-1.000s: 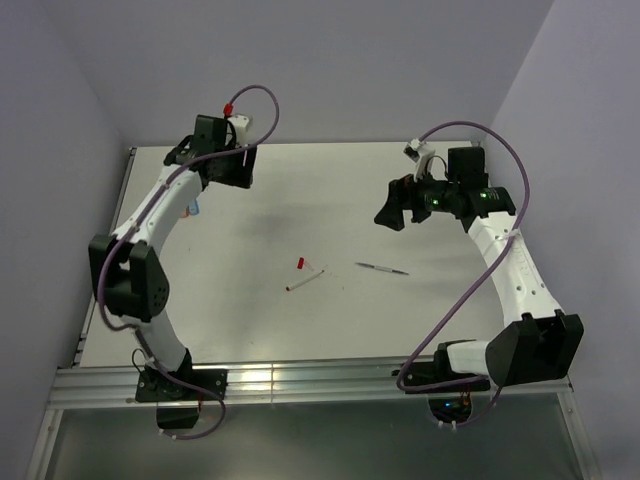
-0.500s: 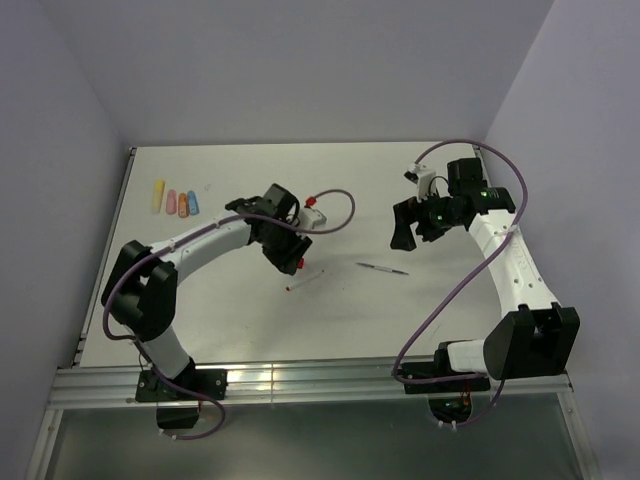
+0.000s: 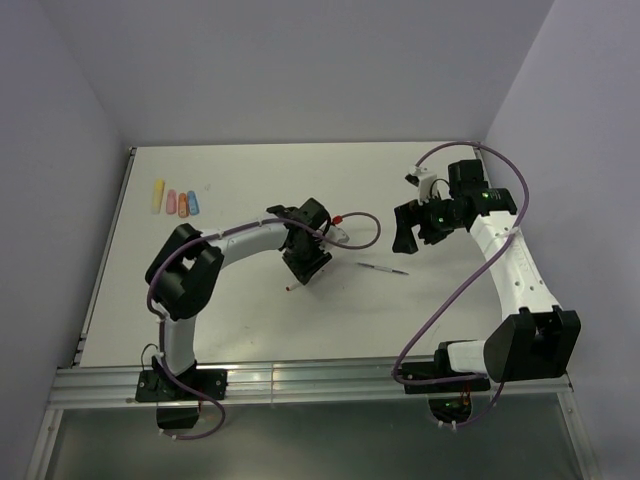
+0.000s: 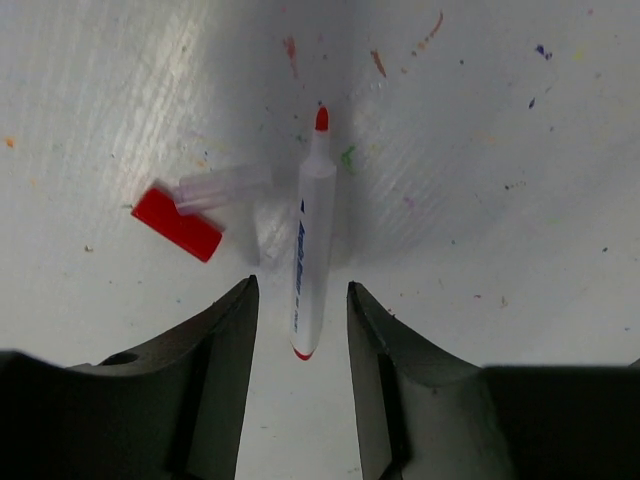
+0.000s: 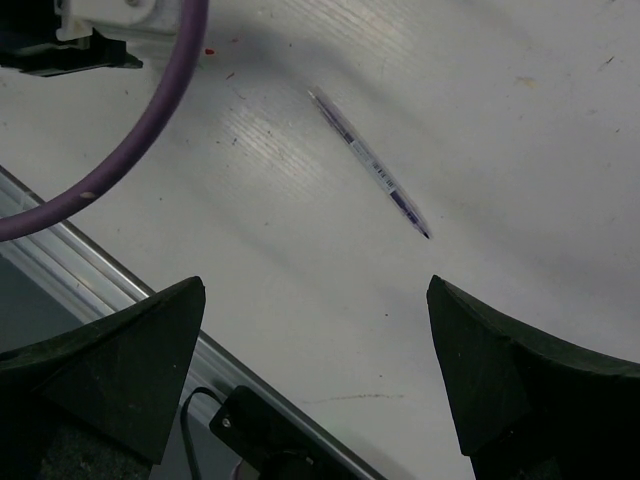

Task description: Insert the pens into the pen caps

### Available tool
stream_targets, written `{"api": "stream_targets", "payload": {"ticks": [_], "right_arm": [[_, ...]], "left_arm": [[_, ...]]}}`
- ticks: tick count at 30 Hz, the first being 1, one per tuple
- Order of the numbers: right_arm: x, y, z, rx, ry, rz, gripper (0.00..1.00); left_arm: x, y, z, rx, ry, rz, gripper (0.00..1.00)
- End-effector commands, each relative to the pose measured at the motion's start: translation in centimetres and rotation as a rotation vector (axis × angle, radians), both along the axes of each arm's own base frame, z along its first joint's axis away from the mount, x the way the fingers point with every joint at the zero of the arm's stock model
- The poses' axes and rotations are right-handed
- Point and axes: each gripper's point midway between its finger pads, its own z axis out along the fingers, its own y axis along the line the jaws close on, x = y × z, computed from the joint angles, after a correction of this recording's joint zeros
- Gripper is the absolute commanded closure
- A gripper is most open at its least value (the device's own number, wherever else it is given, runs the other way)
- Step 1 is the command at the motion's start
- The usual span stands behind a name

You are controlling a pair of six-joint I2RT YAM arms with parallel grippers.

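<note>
A thin white pen with a red tip (image 4: 312, 250) lies on the table. A red cap (image 4: 177, 223) with a clear piece lies just to its left. My left gripper (image 4: 300, 290) is open, low over the table, with its fingers on either side of the pen's rear end, not touching it. In the top view the left gripper (image 3: 305, 262) hides the cap, and only the pen's end (image 3: 291, 286) shows. A thin grey pen (image 3: 382, 268) lies to the right and also shows in the right wrist view (image 5: 370, 165). My right gripper (image 3: 404, 235) is wide open and empty, above the table.
Several stubby pens lie at the far left: yellow (image 3: 157, 193), pink (image 3: 171, 202), orange (image 3: 182, 204), blue (image 3: 192, 203). The left arm's purple cable (image 5: 150, 130) loops between the two grippers. A metal rail (image 3: 300, 378) runs along the table's near edge.
My left arm has swung from the far left corner to the table's middle and come down over the white pen and red cap. My right gripper has shifted slightly right.
</note>
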Motion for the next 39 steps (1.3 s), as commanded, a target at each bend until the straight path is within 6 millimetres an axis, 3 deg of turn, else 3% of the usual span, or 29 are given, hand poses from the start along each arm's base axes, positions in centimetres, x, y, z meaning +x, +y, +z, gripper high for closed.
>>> {"api": "stream_targets", "payload": {"ticks": [1,5,13,20,24,27,28,30,32,33,34,36,37,38,39], "right_arm": [[-0.4,-0.3,1.3,-0.003,-0.036,-0.008,0.0],[-0.6,-0.5,1.4,-0.012,-0.042,-0.009,0.0],[-0.4,-0.9,1.6,-0.031,-0.056,-0.012,0.0],[-0.5,-1.2,1.3,-0.044,-0.056,-0.013,0.0],[-0.7,-1.2,1.4,-0.046,-0.063,-0.009,0.0],[-0.4,-1.3,2.1,-0.05,-0.088,-0.011,0.0],[-0.4,-1.3,2.4,-0.047,-0.098,-0.011,0.0],[0.1,-1.7,3.3,-0.032,-0.128,-0.03,0.0],[0.3,-1.0,4.6,0.018,-0.173,-0.015,0.0],[0.5,-0.7,5.3,0.039,-0.198,-0.008,0.0],[0.3,0.3,6.5,0.103,-0.225,0.008,0.0],[1.3,1.5,8.1,0.182,-0.315,0.023,0.0],[1.2,2.4,9.2,0.25,-0.327,0.015,0.0],[1.8,3.4,11.0,0.321,-0.394,0.052,0.0],[1.8,4.0,11.5,0.37,-0.398,0.061,0.0]], "left_arm": [[1.5,-1.6,1.1,-0.022,-0.045,-0.031,0.55],[1.8,-2.3,0.2,0.001,-0.043,-0.05,0.57],[0.4,-3.2,-1.8,0.075,-0.04,-0.103,0.61],[-2.8,-3.4,-3.6,0.124,0.021,-0.15,0.8],[-3.3,-4.0,-2.9,0.101,0.046,-0.155,0.9],[-3.9,-5.8,0.3,0.014,0.1,-0.138,1.0],[-4.0,-7.4,3.2,-0.071,0.105,-0.134,1.0],[-4.0,-8.3,6.6,-0.147,0.1,-0.127,1.0],[-3.5,-9.7,12.1,-0.285,0.059,-0.111,1.0],[-3.2,-10.0,13.8,-0.332,0.043,-0.105,1.0],[-3.0,-10.5,17.0,-0.419,0.007,-0.094,1.0],[-3.0,-10.9,20.5,-0.574,0.036,-0.07,1.0],[-2.2,-11.5,24.4,-0.716,-0.022,-0.044,1.0],[-1.8,-10.7,24.6,-0.761,0.001,-0.021,1.0],[-1.5,-10.5,25.6,-0.812,-0.007,-0.01,1.0]]}}
